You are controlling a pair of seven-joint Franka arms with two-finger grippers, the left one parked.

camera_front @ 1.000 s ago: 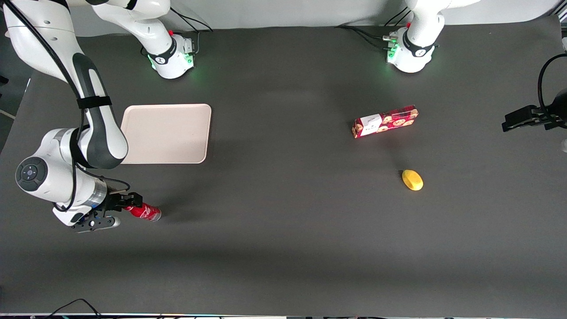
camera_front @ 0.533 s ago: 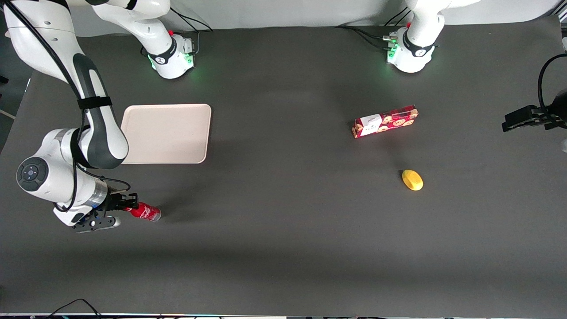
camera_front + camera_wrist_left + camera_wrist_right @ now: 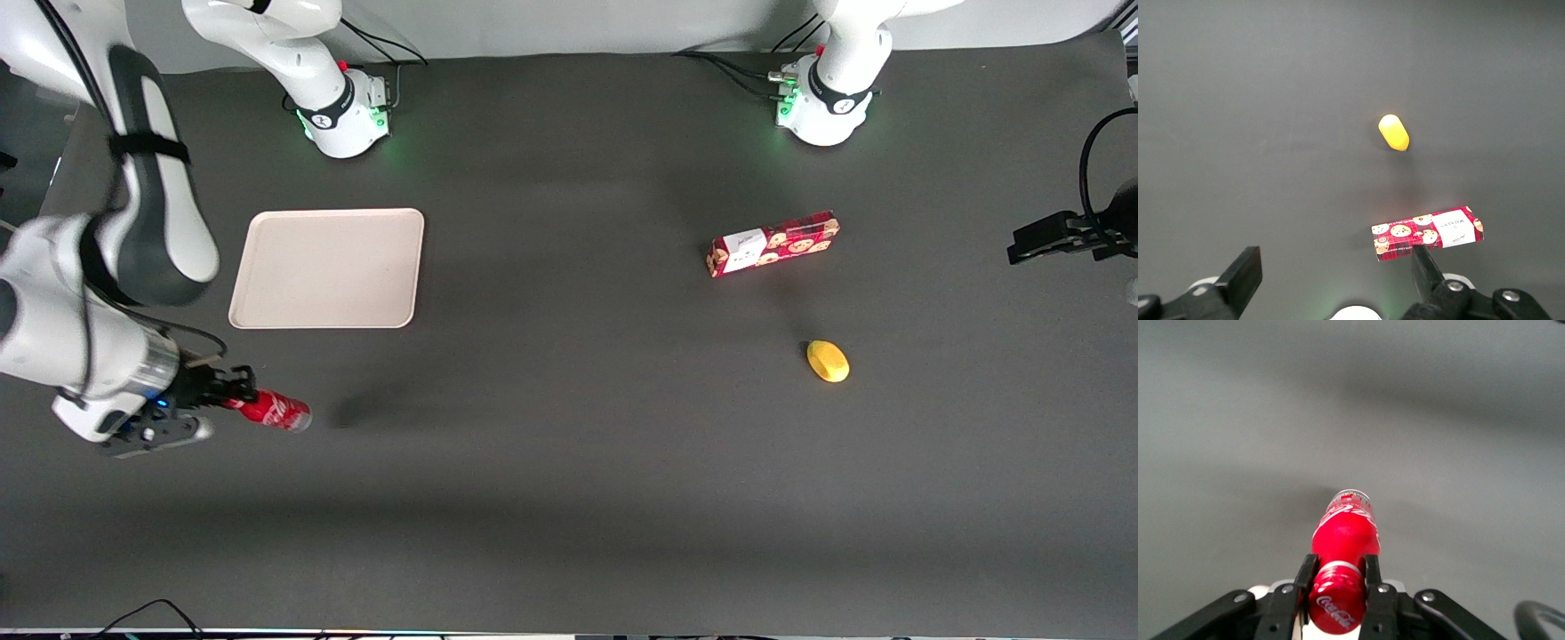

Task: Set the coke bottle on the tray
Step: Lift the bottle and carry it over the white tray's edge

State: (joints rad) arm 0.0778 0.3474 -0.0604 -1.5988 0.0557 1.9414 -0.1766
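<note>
Tool [image 3: 233, 396] clamped on the neck end of the coke bottle [image 3: 269, 411], one finger [image 3: 1305, 577] on each side just under the cap. Bottle carried hanging upright, long axis pointing straight out of the tool, silvery base foremost, down toward the tabletop [image 3: 569, 462]. Lifted clear of the tabletop, judging by the shadow lying apart from it. Tray [image 3: 327, 268] well apart from the tool, farther from the front camera, and a little toward the parked arm's end of the tabletop. Nothing between tool and tray. Coming move probably a carry away from the front camera until the bottle hangs over the tray's flat middle, then a lowering. Bottle round, so likely to roll if let go lying down.
</note>
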